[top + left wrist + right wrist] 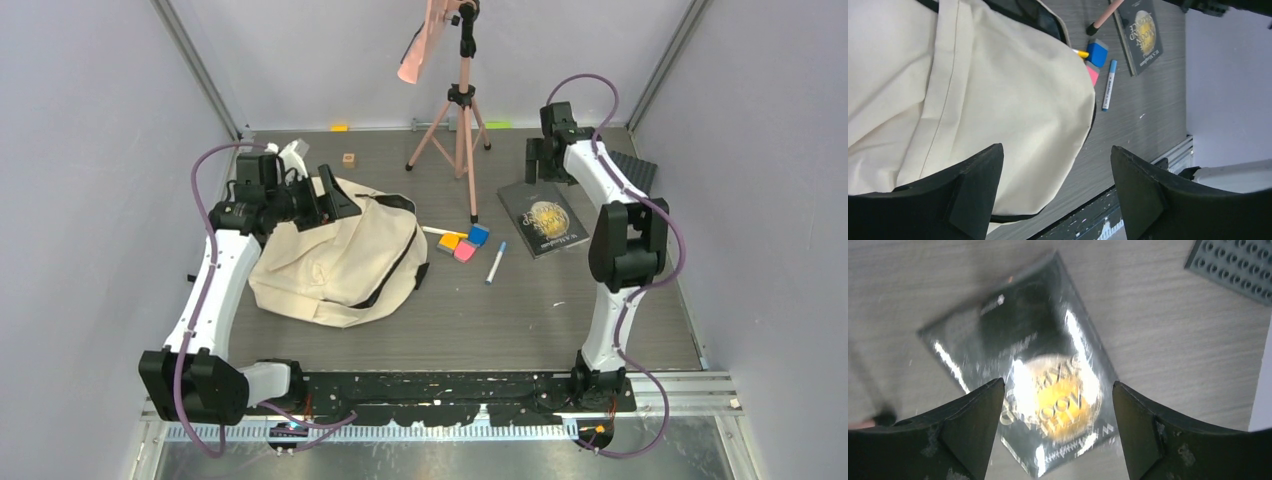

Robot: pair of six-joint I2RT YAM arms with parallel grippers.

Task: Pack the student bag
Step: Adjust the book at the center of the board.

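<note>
The student bag [335,265], a large beige canvas backpack with black trim, lies flat at the left-middle of the table. My left gripper [338,198] hovers at the bag's far left corner. In the left wrist view its jaws [1055,165] stand open over the beige cloth [973,100], gripping nothing. My right gripper [538,165] is at the back right, just above a dark book [543,218]. In the right wrist view that gripper [1058,405] is open, with the book's [1033,365] glossy yellow-moon cover below and between the fingers, not gripped.
Right of the bag lie a blue eraser [479,234], an orange one [449,242], a pink one [465,251], a white pen [438,231] and a blue marker [496,262]. A pink tripod [460,110] stands at the back. A wooden cube [349,160] and a grey studded plate [1233,265] lie nearby.
</note>
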